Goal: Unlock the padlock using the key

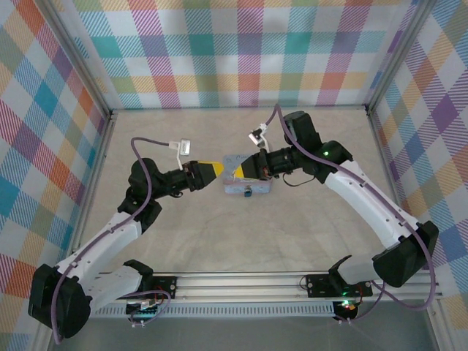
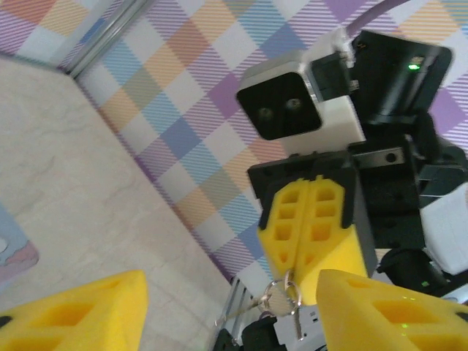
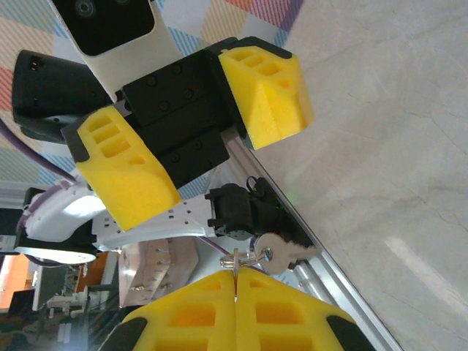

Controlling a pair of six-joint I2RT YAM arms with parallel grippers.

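So, by my read the unlock hasn't started: key is in hand, not in the lock, so approach, insertion and turn are all left. On the worktop [image 1: 183, 241] the two arms meet mid-scene over the pale blue tin [image 1: 259, 188]. Left end effector [image 1: 214, 170] hangs just left of the tin, tip pointing right, fingers spread well apart with nothing between them: released, empty. Right end effector [image 3: 235, 276] sits over the far part of the tin facing it, pads pressed flat together and clenched on the key ring [image 3: 238, 257]. The key [image 3: 278, 252] dangles loose off that ring in the gap between the two tips, touching neither the left fingers nor the worktop. Padlock [image 1: 248, 192]: looks like the tiny dark piece at the tin's near edge, below both tips. It's too small to tell whether the shackle is closed.
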